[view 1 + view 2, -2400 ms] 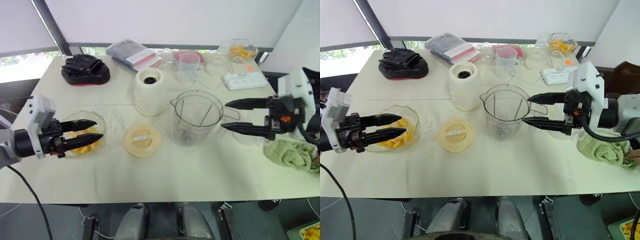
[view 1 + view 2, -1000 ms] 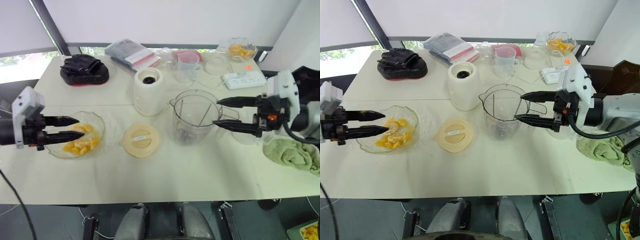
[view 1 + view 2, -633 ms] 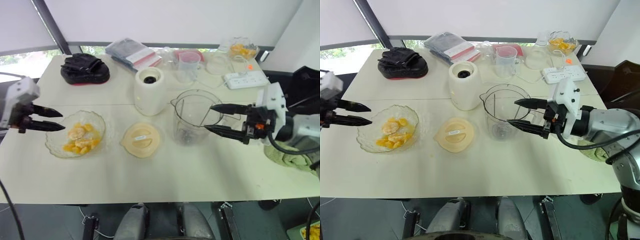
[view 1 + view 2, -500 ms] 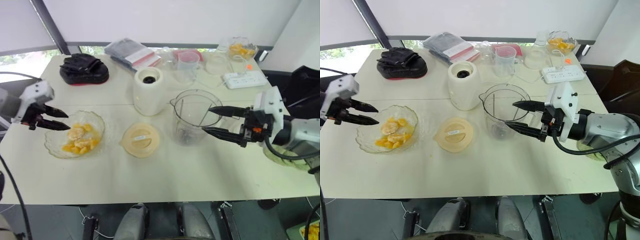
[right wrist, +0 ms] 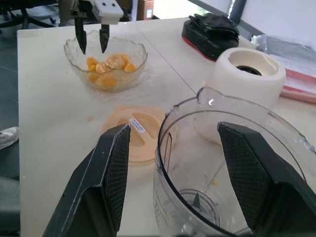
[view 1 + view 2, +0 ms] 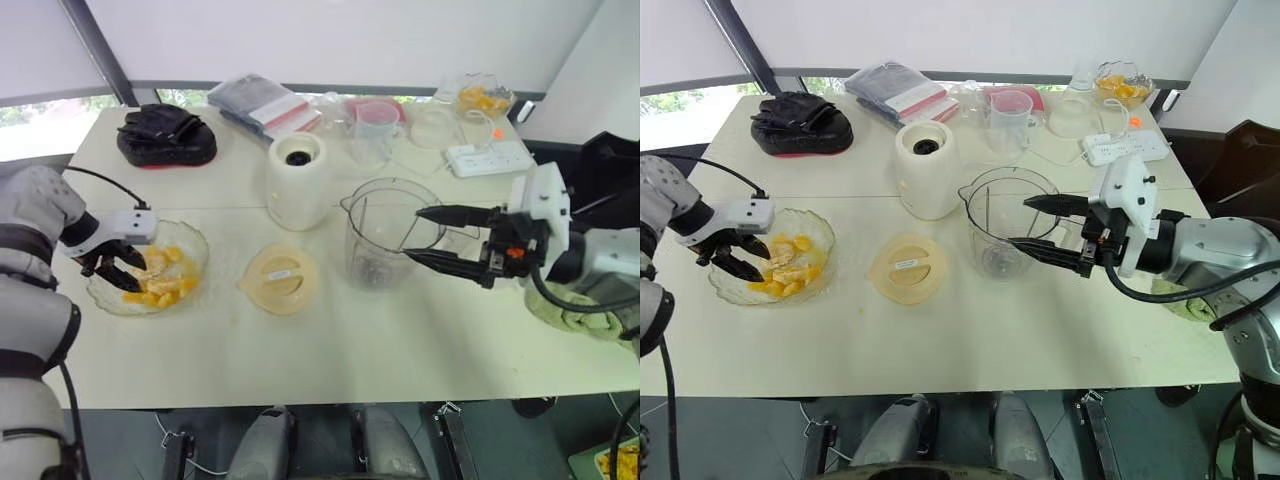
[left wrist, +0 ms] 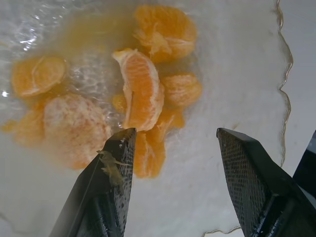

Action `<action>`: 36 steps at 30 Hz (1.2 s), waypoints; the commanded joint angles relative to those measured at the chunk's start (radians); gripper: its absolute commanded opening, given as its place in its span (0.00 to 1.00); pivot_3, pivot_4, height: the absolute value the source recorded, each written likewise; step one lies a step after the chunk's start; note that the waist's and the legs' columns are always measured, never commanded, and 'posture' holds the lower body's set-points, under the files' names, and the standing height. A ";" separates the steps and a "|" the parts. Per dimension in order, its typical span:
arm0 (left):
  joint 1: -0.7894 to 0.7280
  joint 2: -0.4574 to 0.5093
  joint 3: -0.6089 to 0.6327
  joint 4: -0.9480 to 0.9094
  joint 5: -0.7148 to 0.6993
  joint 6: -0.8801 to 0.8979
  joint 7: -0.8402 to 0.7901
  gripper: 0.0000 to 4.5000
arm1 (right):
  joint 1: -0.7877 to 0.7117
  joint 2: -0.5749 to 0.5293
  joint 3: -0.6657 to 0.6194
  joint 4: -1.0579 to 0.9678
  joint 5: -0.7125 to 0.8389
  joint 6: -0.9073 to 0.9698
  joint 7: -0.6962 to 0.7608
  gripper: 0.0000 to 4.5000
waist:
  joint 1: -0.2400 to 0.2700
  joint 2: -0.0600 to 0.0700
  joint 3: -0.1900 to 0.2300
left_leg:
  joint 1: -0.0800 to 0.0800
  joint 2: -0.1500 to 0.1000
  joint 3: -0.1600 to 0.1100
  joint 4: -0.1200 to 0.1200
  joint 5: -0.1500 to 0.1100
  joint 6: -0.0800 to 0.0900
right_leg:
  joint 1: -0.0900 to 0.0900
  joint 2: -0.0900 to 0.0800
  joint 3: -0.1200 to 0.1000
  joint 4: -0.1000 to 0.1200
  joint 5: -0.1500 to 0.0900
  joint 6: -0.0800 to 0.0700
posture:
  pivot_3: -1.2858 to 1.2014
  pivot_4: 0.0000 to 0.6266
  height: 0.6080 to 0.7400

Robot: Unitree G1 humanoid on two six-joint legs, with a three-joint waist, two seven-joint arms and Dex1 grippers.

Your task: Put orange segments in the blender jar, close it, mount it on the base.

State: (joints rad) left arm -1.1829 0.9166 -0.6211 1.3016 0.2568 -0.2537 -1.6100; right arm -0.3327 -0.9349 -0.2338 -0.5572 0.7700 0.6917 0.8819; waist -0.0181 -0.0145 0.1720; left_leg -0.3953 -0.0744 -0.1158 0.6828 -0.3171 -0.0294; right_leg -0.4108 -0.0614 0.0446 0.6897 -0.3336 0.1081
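**Now: picking a segment out of the bowl**

Tips-down inside the glass bowl (image 6: 196, 243), the left gripper (image 7: 174, 133) is half open and holds nothing. The orange segments (image 7: 143, 91) lie just ahead of its tips, one wedge raised between them. It would be best to centre on that wedge, lower, and close gently so the flesh isn't crushed. Off to its right lie the lid (image 6: 281, 279) and the blender base (image 6: 298, 182). Further right, the blender jar (image 6: 370, 250) stands just before the right gripper (image 5: 174, 127), whose fingers are half open and empty.
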 commanded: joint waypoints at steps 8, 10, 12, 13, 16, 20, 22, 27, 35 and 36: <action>0.022 -0.047 0.092 0.023 0.087 0.010 0.091 0.60 | -0.038 -0.018 -0.009 0.002 0.002 -0.002 0.000 0.65 | -0.001 -0.001 0.000 | 0.000 0.000 0.000 0.000 0.000 0.000 | 0.000 0.000 0.000 0.001 0.000 0.000 | 0.52 0.24 1.00; 0.029 -0.060 0.101 0.025 0.097 0.013 0.125 0.60 | -0.037 -0.020 -0.013 -0.001 0.002 0.000 -0.003 0.65 | -0.002 -0.001 0.000 | 0.000 0.000 0.000 0.000 0.000 0.000 | -0.001 0.000 0.000 0.001 0.000 0.000 | 0.52 0.24 1.00; 0.036 -0.068 0.111 0.025 0.107 0.014 0.144 0.60 | -0.036 -0.021 -0.015 -0.005 0.004 0.002 -0.007 0.65 | -0.001 -0.001 0.000 | 0.000 0.000 0.000 0.000 0.000 0.000 | -0.001 0.000 0.000 0.002 0.000 0.000 | 0.52 0.24 1.00; 0.040 -0.070 0.113 0.026 0.113 0.011 0.153 0.60 | -0.033 -0.021 -0.017 -0.008 0.005 0.003 -0.010 0.65 | 0.000 -0.001 0.000 | 0.000 0.000 0.000 0.000 0.000 0.000 | -0.001 0.000 0.000 0.002 0.000 0.000 | 0.52 0.24 1.00; 0.050 -0.072 0.120 0.026 0.131 0.004 0.173 0.60 | -0.028 -0.023 -0.021 -0.015 0.007 0.005 -0.016 0.65 | 0.000 -0.001 0.000 | 0.000 0.000 0.000 0.001 0.000 0.000 | -0.001 0.000 0.000 0.003 0.000 0.000 | 0.52 0.24 1.00; 0.058 -0.074 0.122 0.028 0.150 -0.003 0.208 0.60 | -0.029 -0.023 -0.022 -0.016 0.003 0.006 -0.023 0.65 | -0.001 -0.001 0.000 | 0.000 0.000 0.000 0.001 0.000 0.000 | -0.002 0.000 0.000 0.004 0.000 0.000 | 0.52 0.24 1.00; 0.061 -0.075 0.125 0.029 0.156 -0.002 0.213 0.60 | -0.028 -0.024 -0.025 -0.018 0.005 0.008 -0.024 0.65 | 0.000 -0.001 0.000 | 0.000 0.000 0.000 0.001 0.000 0.000 | -0.002 0.000 0.000 0.004 0.000 0.000 | 0.52 0.24 1.00; 0.072 -0.077 0.123 0.030 0.176 -0.013 0.248 0.60 | -0.029 -0.024 -0.025 -0.017 0.002 0.009 -0.026 0.65 | 0.000 -0.001 0.000 | 0.000 0.000 0.000 0.002 0.000 0.000 | -0.002 0.000 0.000 0.006 0.000 0.000 | 0.52 0.24 1.00; 0.087 -0.098 0.143 0.030 0.179 -0.017 0.287 0.60 | -0.028 -0.025 -0.027 -0.018 0.001 0.008 -0.031 0.65 | 0.001 -0.001 0.000 | 0.000 0.000 0.000 0.002 0.000 0.000 | -0.003 0.000 0.000 0.007 0.000 0.000 | 0.52 0.24 1.00; 0.090 -0.101 0.147 0.030 0.181 -0.018 0.292 0.60 | -0.028 -0.026 -0.028 -0.018 0.001 0.008 -0.032 0.65 | 0.001 -0.002 0.000 | -0.001 0.000 0.000 0.002 0.000 0.000 | -0.003 0.000 0.000 0.007 0.000 0.000 | 0.52 0.24 1.00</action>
State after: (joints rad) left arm -1.0972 0.8086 -0.4941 1.3266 0.4310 -0.2670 -1.3262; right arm -0.3551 -0.9442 -0.2226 -0.5470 0.7681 0.7099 0.8516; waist -0.0174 -0.0160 0.1716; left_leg -0.3958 -0.0749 -0.1153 0.6849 -0.3169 -0.0297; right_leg -0.4138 -0.0619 0.0446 0.6969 -0.3336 0.1081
